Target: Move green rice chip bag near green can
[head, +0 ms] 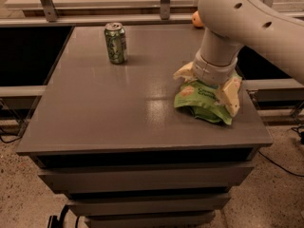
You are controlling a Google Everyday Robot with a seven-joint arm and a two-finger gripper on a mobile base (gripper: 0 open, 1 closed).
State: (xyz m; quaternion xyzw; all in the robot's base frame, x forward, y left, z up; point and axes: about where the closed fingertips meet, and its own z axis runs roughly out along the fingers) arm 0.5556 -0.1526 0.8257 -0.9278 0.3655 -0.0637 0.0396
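Note:
The green rice chip bag (202, 103) lies crumpled on the right side of the grey table (118, 108), near its front right corner. My gripper (207, 86) is down on top of the bag, straddling it, with the big white arm (237, 18) rising above it to the upper right. The arm hides the back part of the bag. The green can (116, 42) stands upright at the far left of the table, well apart from the bag and the gripper.
A round orange fruit (196, 19) sits at the table's far edge, partly hidden behind the arm. A metal rail with uprights (47, 4) runs behind the table. The table's right edge is close to the bag.

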